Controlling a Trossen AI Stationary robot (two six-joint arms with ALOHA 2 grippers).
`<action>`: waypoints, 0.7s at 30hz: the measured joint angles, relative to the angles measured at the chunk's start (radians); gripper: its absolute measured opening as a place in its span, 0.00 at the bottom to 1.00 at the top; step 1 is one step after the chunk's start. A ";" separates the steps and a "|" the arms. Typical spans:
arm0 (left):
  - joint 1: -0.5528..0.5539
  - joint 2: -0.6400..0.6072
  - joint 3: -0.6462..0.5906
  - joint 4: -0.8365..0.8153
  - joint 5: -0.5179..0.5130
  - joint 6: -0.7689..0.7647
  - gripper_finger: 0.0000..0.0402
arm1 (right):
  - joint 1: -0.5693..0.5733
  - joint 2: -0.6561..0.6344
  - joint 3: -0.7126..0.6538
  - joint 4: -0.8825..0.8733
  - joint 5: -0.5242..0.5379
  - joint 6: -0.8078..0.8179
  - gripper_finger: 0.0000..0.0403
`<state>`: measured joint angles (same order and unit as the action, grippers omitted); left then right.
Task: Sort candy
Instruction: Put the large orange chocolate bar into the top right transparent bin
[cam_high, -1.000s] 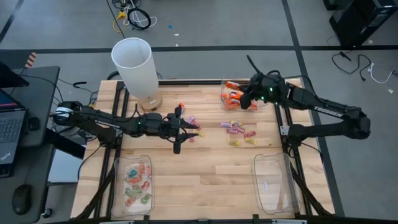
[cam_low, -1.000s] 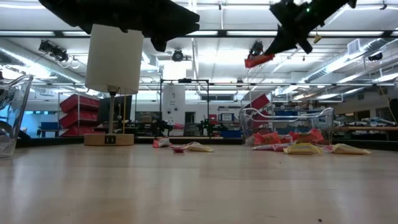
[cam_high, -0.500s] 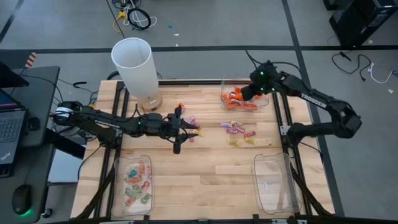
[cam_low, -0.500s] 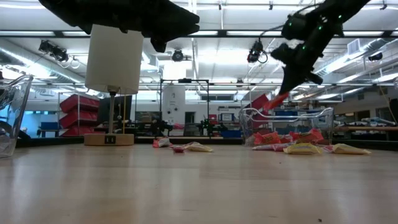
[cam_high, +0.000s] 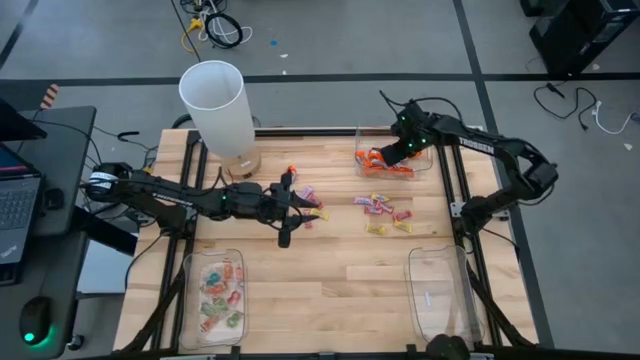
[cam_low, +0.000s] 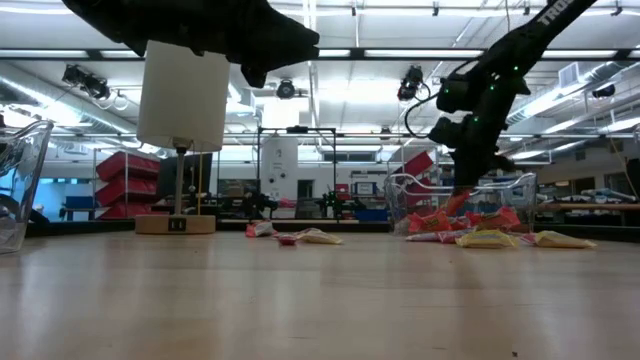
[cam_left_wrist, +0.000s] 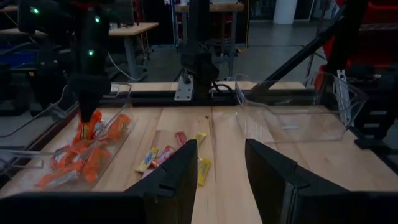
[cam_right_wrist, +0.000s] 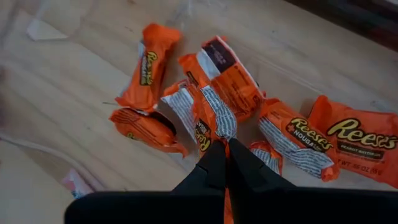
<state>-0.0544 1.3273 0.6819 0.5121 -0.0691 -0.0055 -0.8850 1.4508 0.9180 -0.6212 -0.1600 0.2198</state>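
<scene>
Light wooden tabletop (cam_high: 330, 290), workshop floor with cables around it. White cylindrical lamp (cam_high: 217, 105) stands at the back left of the table.

Right gripper (cam_high: 378, 158) is down in the clear plastic tray at the back right (cam_high: 424, 172), the one that has the orange-wrapped candies (cam_right_wrist: 149, 65) in it. Fingers pressed together, pinching the end of one orange wrapped candy (cam_right_wrist: 208, 118) that hangs from the tips among the others. Low view shows the same: gripper low at the tray, orange wrapper at its tip (cam_low: 457, 203).

Left gripper (cam_high: 288, 212) sits over the table's middle, just beside a few loose candies, pink-and-yellow wrappers (cam_high: 308, 193). Left wrist view shows its fingers (cam_left_wrist: 171, 180) well apart with nothing between them.

More loose pink and yellow candies (cam_high: 385, 213) scattered on bare wood between the two arms, in front of the orange tray.

Front-left clear tray (cam_high: 186, 275) carries a batch of pale green-and-pink wrapped candies (cam_high: 221, 295). Front-right clear tray (cam_high: 412, 275) has no candy visible in it.

Laptop (cam_high: 18, 205) on a dark side desk off the left edge.
</scene>
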 joint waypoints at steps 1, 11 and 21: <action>0.000 0.000 0.000 -0.007 0.000 0.000 0.34 | -0.001 0.004 0.000 0.000 0.000 -0.006 0.01; 0.000 0.000 0.000 -0.017 -0.018 0.001 0.34 | -0.001 0.002 0.000 -0.036 0.034 -0.007 0.14; 0.000 0.000 0.000 -0.049 -0.158 -0.011 0.34 | 0.003 -0.071 0.000 -0.082 0.134 -0.004 0.20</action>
<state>-0.0544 1.3273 0.6819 0.4627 -0.2272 -0.0165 -0.8824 1.3798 0.9176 -0.7032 -0.0257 0.2163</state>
